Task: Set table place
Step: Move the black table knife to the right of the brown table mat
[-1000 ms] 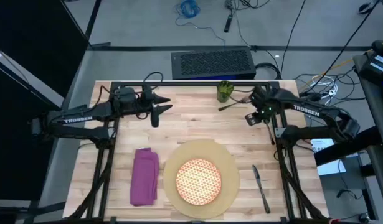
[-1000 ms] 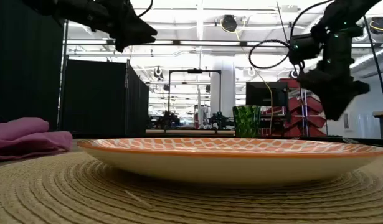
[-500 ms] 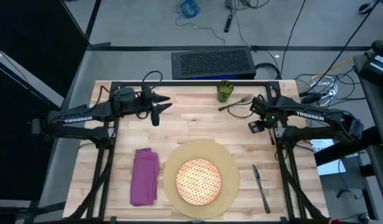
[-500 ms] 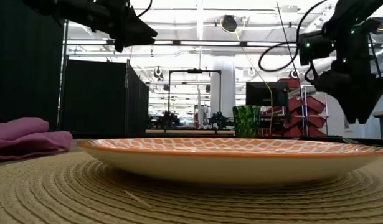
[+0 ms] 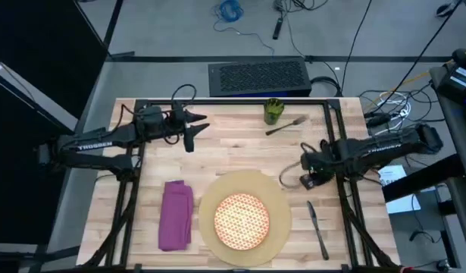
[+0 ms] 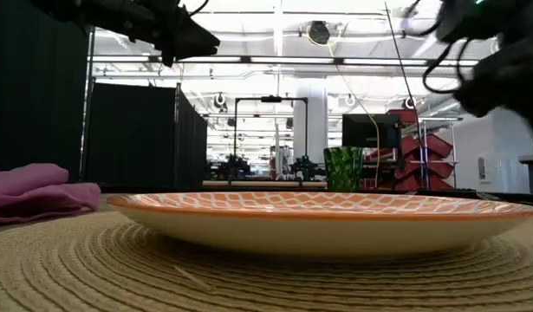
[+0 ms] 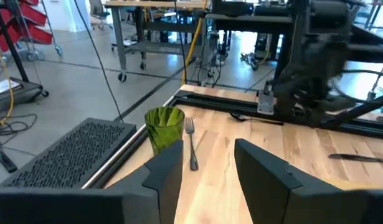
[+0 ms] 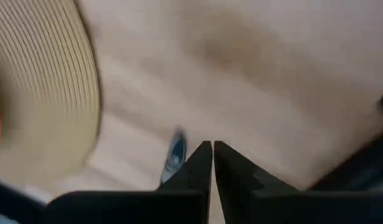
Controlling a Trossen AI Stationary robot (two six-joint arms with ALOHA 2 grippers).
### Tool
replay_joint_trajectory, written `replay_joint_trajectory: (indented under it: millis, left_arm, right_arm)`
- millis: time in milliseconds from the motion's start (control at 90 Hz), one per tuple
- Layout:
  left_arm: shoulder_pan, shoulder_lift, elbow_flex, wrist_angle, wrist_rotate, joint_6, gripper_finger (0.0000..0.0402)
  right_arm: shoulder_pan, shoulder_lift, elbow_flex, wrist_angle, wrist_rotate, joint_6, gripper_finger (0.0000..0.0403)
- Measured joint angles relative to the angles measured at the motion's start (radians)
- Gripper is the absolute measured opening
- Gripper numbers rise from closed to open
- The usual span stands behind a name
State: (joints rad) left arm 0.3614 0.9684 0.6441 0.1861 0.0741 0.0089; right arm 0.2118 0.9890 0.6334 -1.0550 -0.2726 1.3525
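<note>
Over the table (image 5: 240,148), empty right hand (image 8: 212,163), fingers together.

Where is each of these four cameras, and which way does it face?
High view: overhead, looking straight down at the table; both arms show.
Low view: at tabletop height, looking across the plate into the room.
Left wrist view: on the left arm, facing the cup and fork past its open fingers.
Right wrist view: on the right arm, facing down past shut fingers at the knife.
Shared: the cup also appears in the low view.
</note>
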Motion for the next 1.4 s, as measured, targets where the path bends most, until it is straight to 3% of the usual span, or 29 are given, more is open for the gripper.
replay_joint_trajectory:
  millis: [211, 389, 600, 822, 1222, 1400]
  left_arm:
    - [0.000, 0.000, 0.000, 0.001, 0.000, 0.005, 0.0132]
    - [0.000, 0.000, 0.000, 0.013, 0.000, 0.000, 0.0132]
    - [0.000, 0.000, 0.000, 0.034, 0.000, -0.003, 0.0131]
    - [0.000, 0.000, 0.000, 0.037, 0.000, -0.004, 0.0132]
    - [0.000, 0.000, 0.000, 0.038, 0.000, -0.004, 0.0132]
    - [0.000, 0.000, 0.000, 0.038, 0.000, -0.007, 0.0132]
  right_arm:
    - [0.343, 0.045, 0.000, 0.202, 0.017, 0.414, 0.0000]
    - [0.488, 0.188, 0.001, 0.318, 0.023, 0.555, 0.0000]
    - [0.519, 0.341, 0.001, 0.477, -0.017, 0.548, 0.0000]
    - [0.581, 0.394, 0.001, 0.592, -0.022, 0.647, 0.0004]
    - [0.657, 0.459, 0.001, 0.628, -0.014, 0.780, 0.0110]
    - [0.656, 0.488, 0.001, 0.663, -0.013, 0.781, 0.0125]
